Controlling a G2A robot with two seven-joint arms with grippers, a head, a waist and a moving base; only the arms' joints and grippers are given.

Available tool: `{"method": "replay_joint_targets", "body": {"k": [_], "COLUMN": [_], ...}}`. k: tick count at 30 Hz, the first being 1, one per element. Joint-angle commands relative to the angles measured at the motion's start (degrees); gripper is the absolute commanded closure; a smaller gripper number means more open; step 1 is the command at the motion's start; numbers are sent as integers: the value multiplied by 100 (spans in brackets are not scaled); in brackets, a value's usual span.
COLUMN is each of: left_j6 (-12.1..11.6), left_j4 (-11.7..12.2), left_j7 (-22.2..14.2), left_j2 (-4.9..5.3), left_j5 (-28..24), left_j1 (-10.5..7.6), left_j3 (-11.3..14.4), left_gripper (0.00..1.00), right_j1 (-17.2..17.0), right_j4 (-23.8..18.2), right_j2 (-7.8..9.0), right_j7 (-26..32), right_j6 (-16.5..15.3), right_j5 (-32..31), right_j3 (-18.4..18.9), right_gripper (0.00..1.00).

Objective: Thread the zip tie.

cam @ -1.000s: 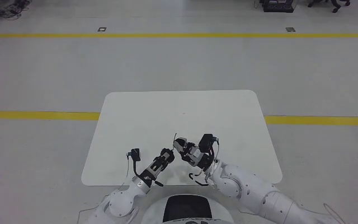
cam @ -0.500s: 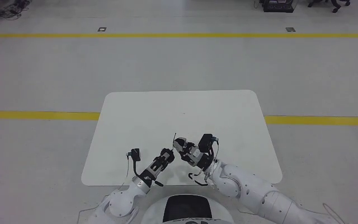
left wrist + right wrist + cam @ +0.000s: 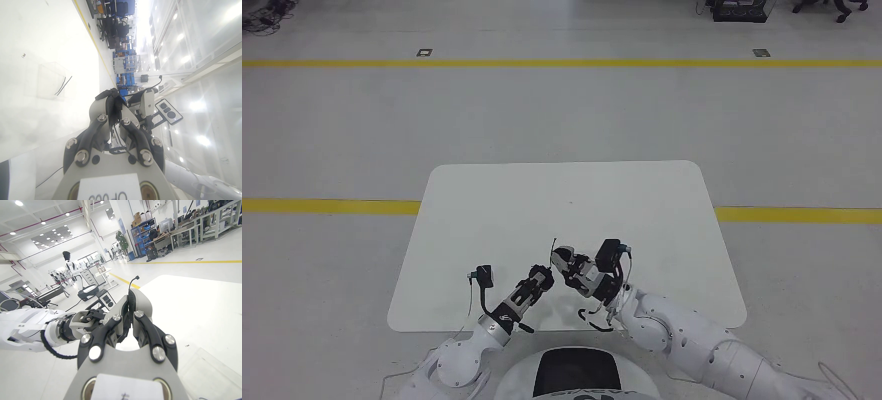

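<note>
Smooth matt white table [image 3: 642,200] — thin black plastic zip tie [image 3: 130,285], clear plastic box [image 3: 47,75].

Shells on left arm [image 3: 467,355] and right arm [image 3: 692,335]: glossy white, rounded, with a black cable loop at each wrist. Build of left gripper [image 3: 113,98] and right gripper [image 3: 130,298]: pale grey fingers, black ribbed pads, black linkage bars pinned by round silver screws, grey palm plate with a white label.

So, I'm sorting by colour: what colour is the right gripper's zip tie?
The zip tie is black; right wrist view shows it best.
</note>
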Motion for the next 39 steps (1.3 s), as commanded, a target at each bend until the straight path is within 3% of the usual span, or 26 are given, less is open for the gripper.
{"method": "replay_joint_targets", "body": {"k": [1,39], "left_j6": [0,0], "left_j4": [0,0], "left_j7": [0,0], "left_j2": [0,0], "left_j5": [0,0], "left_j1": [0,0], "left_j3": [0,0], "left_gripper": [100,100], "right_j1": [4,33], "right_j4": [8,56], "right_j2": [-4,-17], "right_j7": [2,-108], "right_j6": [0,0], "right_j5": [4,-28], "right_j3": [-6,-56], "right_gripper": [100,100]}}
